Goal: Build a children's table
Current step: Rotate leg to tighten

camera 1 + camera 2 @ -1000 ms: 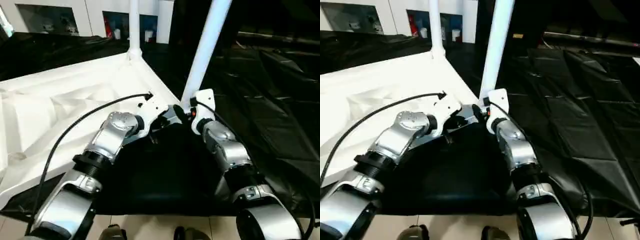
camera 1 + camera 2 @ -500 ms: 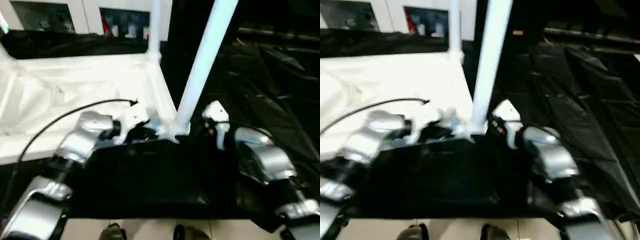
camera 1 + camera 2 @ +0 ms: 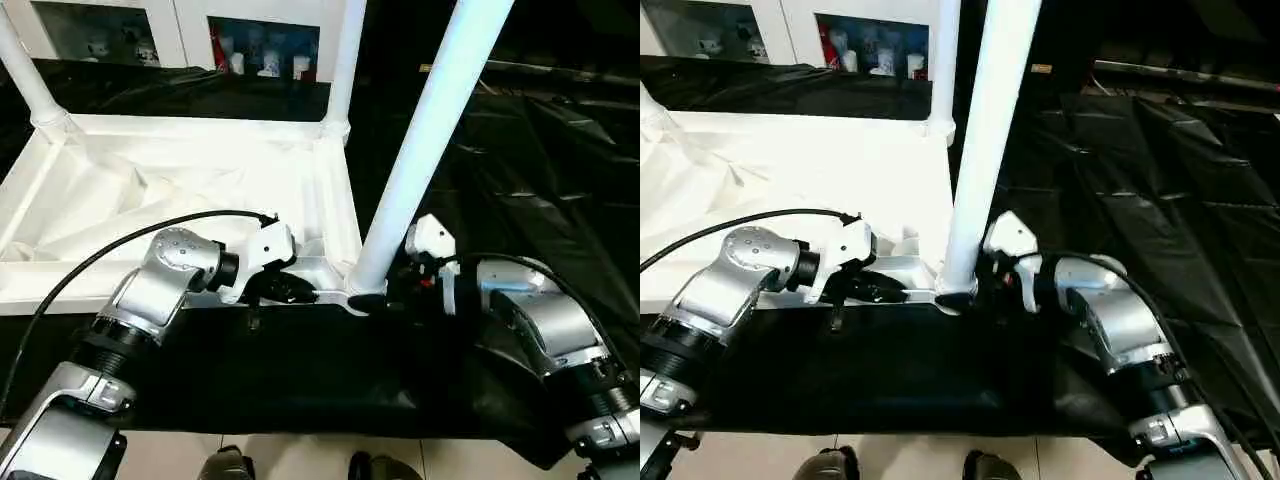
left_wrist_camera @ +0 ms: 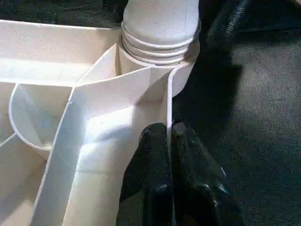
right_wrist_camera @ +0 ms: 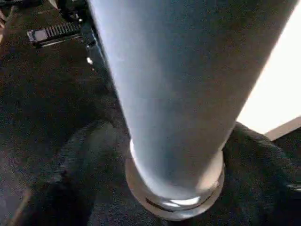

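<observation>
**Third leg stands at near corner as robot braces tabletop**

The tabletop [image 3: 190, 190] lies ribbed side up on a black sheet [image 3: 540, 180], with three legs [image 3: 425, 150] rising from its corner sockets. The nearest leg, tall and leaning slightly away from the tabletop's centre, stands in the socket at the tabletop's near right corner; two more stand at its far corners [image 3: 342, 70] [image 3: 30, 85].

The left gripper [image 4: 169, 155] sits on the tabletop's near rim, just beside that socket, its black fingers [image 4: 155, 179] pressed together with the thin rim wall pinched between them. The right gripper [image 3: 385, 298] reaches in from outside the tabletop, at the foot of the near leg; its fingers look spread to either side of the flared base, though whether they touch it cannot be told.

What comes next appears to turn on this corner: the leg's long axis runs up and away from the tabletop, so the right arm, the nearer one, is best placed to seat or straighten it while the left holds the rim. The near left corner is out of view to the left, so the fourth leg's state is unclear.
</observation>
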`<state>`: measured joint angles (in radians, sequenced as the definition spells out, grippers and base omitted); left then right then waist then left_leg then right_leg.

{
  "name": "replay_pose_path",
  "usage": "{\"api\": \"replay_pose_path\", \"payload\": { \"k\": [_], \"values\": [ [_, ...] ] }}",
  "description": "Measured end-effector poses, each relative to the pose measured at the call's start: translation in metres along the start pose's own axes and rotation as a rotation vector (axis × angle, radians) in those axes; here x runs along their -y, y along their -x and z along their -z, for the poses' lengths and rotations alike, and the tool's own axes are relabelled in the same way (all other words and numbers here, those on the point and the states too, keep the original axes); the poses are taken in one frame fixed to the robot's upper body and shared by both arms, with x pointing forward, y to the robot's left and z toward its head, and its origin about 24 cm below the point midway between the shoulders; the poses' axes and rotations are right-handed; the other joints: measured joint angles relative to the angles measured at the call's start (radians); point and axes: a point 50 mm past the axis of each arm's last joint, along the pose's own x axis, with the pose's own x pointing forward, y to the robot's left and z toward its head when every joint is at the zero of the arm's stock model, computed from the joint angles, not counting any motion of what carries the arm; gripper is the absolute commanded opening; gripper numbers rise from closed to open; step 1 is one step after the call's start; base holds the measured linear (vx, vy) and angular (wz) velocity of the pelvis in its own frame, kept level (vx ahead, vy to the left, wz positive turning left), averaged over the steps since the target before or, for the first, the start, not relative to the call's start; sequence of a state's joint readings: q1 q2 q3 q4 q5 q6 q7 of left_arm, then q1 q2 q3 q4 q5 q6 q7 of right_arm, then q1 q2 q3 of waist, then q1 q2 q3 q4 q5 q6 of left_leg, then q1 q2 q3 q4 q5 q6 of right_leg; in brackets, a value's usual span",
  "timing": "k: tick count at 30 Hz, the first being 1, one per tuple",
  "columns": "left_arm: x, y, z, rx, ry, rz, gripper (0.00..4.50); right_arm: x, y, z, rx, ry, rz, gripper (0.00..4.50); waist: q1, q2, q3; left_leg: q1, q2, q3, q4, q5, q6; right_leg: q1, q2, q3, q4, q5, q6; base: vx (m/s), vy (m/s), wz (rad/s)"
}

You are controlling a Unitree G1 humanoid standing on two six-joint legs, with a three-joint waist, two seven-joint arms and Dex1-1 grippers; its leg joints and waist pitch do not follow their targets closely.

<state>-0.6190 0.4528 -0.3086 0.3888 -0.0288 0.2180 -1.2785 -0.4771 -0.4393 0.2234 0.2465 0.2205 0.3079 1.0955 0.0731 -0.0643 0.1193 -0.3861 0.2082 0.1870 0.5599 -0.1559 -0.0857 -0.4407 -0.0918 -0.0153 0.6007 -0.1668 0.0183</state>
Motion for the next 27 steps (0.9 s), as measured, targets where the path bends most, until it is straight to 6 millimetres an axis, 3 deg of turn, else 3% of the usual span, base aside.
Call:
{"api": "replay_pose_path", "payload": {
  "k": [13, 20, 24, 27],
  "values": [
    [0.001, -0.001, 0.000, 0.000, -0.005, 0.004, 0.00, 0.002, 0.001, 0.000, -0.020, 0.019, 0.017, 2.63, 0.004, 0.000, 0.000, 0.001, 0.000, 0.000, 0.001, 0.000, 0.000, 0.000, 0.000, 0.000, 0.001, 0.000, 0.000, 0.000, 0.000, 0.00],
    [0.000, -0.001, 0.001, -0.001, -0.004, -0.006, 0.00, 0.002, 0.000, 0.001, -0.019, 0.019, 0.025, 2.52, 0.004, -0.001, 0.000, 0.002, 0.000, 0.000, 0.002, 0.000, 0.000, 0.001, 0.000, 0.000, 0.002, 0.000, 0.000, 0.000, 0.000, 0.00],
    [-0.006, -0.001, 0.002, -0.001, 0.015, -0.090, 0.00, 0.007, -0.012, 0.005, 0.054, -0.058, 0.144, 2.51, -0.007, -0.002, 0.000, 0.003, 0.000, 0.000, 0.005, 0.000, 0.000, 0.003, 0.000, 0.001, 0.003, 0.001, -0.001, 0.000, 0.000, 0.00],
    [-0.017, -0.014, -0.003, 0.000, 0.041, -0.215, 0.00, 0.017, -0.025, 0.008, 0.111, -0.145, 0.361, 2.51, -0.018, -0.003, -0.001, 0.003, -0.001, -0.001, 0.007, 0.001, -0.001, 0.004, -0.001, 0.002, 0.002, 0.000, 0.001, 0.000, 0.000, 0.00]
  ]
}}
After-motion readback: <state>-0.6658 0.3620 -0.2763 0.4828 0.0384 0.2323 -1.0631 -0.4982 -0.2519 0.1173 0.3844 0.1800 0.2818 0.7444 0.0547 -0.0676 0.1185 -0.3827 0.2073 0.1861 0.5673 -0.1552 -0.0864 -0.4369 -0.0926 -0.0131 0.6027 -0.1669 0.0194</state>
